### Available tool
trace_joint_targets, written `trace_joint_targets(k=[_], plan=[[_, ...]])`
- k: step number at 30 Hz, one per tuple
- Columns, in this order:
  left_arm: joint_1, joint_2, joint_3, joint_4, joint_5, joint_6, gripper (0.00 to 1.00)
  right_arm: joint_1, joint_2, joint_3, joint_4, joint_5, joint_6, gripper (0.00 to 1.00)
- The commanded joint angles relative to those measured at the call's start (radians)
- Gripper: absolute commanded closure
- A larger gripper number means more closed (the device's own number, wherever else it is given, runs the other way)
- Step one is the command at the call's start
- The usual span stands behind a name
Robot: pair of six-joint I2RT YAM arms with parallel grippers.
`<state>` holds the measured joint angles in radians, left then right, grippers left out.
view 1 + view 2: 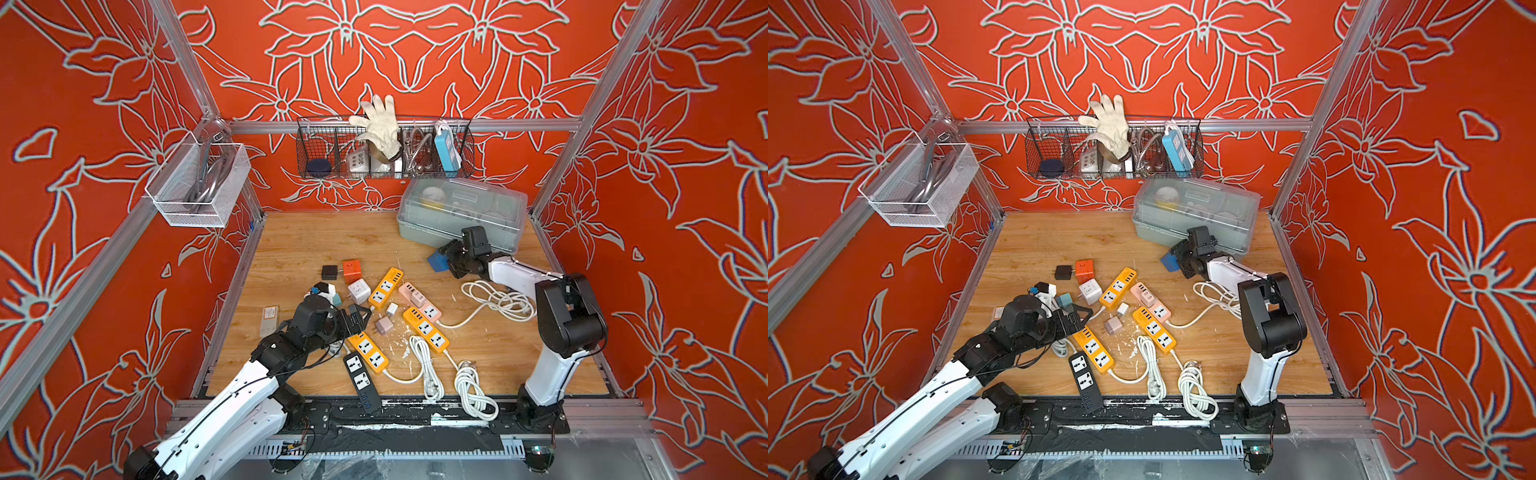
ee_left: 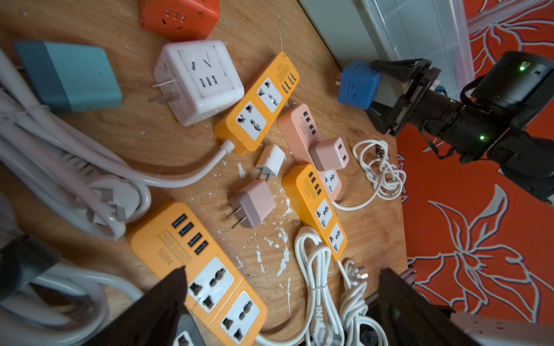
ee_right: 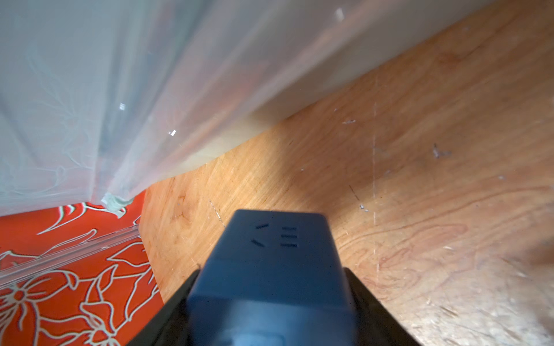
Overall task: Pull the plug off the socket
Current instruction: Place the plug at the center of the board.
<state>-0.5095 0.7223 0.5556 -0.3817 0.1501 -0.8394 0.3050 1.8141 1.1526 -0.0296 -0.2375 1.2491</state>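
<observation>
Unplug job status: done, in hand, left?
Done: blue cube adapter is free of any socket, prongs bare; white cube and mauve adapter lie loose. In hand: right gripper grips it by the clear box; left gripper open above an orange strip. Left: pink adapter sits plugged in the pink strip.

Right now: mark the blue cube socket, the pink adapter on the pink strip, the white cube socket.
blue cube socket (image 2: 358, 87), left wrist view, slotted face.
pink adapter (image 2: 328, 154), left wrist view, middle of body.
white cube socket (image 2: 201, 81), left wrist view, slotted face.
</observation>
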Motion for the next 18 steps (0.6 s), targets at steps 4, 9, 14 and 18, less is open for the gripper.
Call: trace_joint_targets(k=[4,9,14,18], plan=[[0.006,0.042,0.036,0.031,0.028,-0.020,0.02,-0.028,-0.061,-0.036,0.016,-0.088,-0.132,0.24],[0.006,0.083,0.052,0.069,0.076,-0.018,0.02,-0.032,-0.162,-0.070,0.023,-0.141,-0.294,0.25],[0.004,0.169,0.115,0.055,0.139,0.044,0.05,-0.035,-0.350,-0.193,0.071,-0.273,-0.530,0.27],[-0.023,0.306,0.215,-0.015,0.141,0.135,0.07,-0.035,-0.466,-0.291,-0.043,-0.394,-0.667,0.29]])
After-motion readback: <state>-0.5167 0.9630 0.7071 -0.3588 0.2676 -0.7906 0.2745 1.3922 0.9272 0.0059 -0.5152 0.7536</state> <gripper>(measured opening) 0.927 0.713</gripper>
